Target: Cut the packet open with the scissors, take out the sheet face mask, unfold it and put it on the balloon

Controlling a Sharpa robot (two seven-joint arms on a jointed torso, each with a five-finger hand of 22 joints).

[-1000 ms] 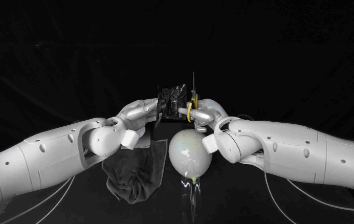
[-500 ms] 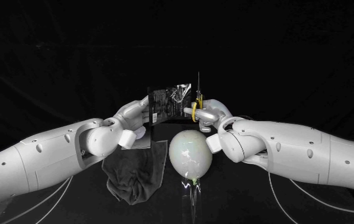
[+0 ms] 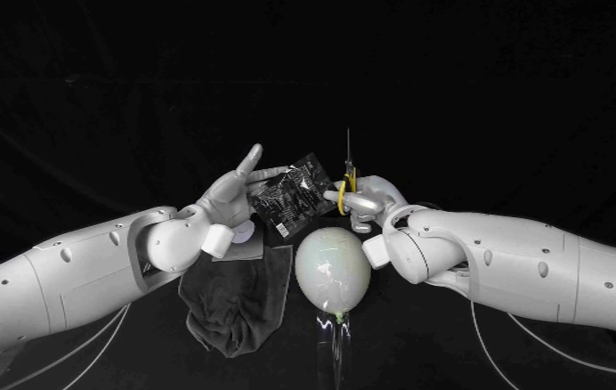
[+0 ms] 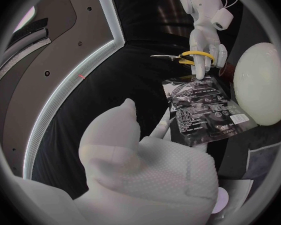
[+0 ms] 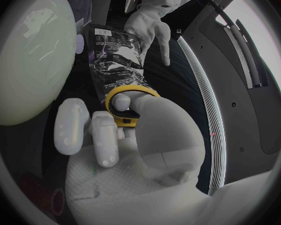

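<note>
While the right hand pinches the packet [image 3: 289, 196] by one edge, the left hand's fingers spread, tilting it above the balloon [image 3: 331, 270], the same hand grips the yellow-handled scissors [image 3: 346, 174] just beside it, blades upright, presumably presenting an edge for cutting.

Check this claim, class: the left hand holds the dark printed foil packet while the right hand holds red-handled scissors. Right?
Wrong colour: the scissors have yellow handles, as the right wrist view shows. The left hand does not hold the dark printed foil packet; the right hand holds it and the scissors.
</note>
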